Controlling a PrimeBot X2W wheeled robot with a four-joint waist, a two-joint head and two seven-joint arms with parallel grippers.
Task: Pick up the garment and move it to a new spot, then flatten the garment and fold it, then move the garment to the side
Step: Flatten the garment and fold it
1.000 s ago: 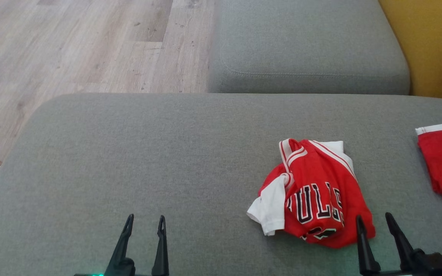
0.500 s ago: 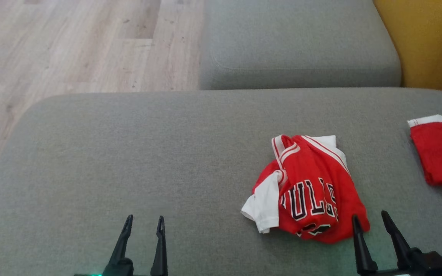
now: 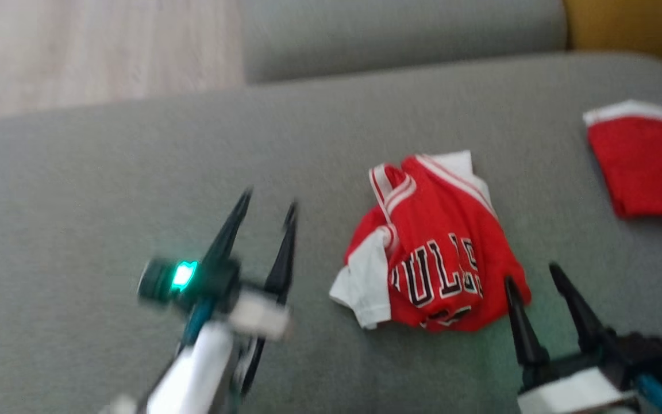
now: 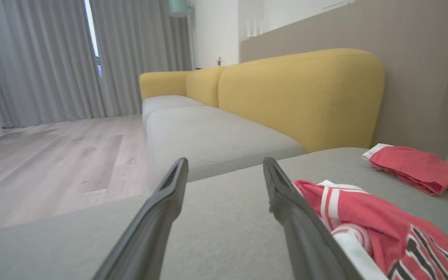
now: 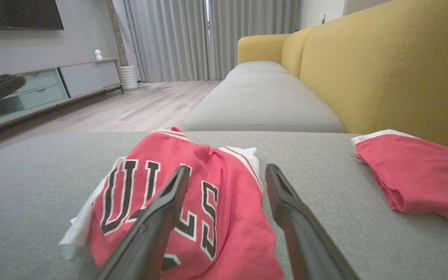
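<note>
**Item: red-and-white sports jersey [image 3: 428,253], unfolded, awaiting pickup**

Location: lay bunched in a loose heap on the grey fabric sofa cushion [image 3: 107,184], right of the middle in the head view and towards the near edge. Not lifted, not yet flattened.

Handling (judged): light, soft and wholly limp, with no stiffness to hold a shape. Expected to sag and trail once raised. Smooth fabric, so thought liable to slide out of thin fingers unless several layers were pinched together. Not fragile. Best taken at the raised fold along the far side, where the striped white trim stood proud of the cushion. For spreading flat, better taken at two separate edges, one per arm.

Markings: black letters outlined in white across the red front, read as "ULLS" in the right wrist view. First letter tucked into a fold, so probably "BULLS". Fragment of a figure beneath, unreadable. No maker's label seen.

Left pincer [image 3: 268,202]: fingers spread wide, empty, above bare cushion just left of the jersey. Contact with the cloth not determinable, head view blurred.

Right pincer [image 3: 531,275]: fingers spread wide, empty, at the jersey's near right corner, one finger over the plain red cloth and the other over bare cushion.

Also noted: folded red cloth with white band [image 3: 647,167], well apart to the right on the same cushion, below the yellow sofa backrest [image 4: 301,97].
</note>
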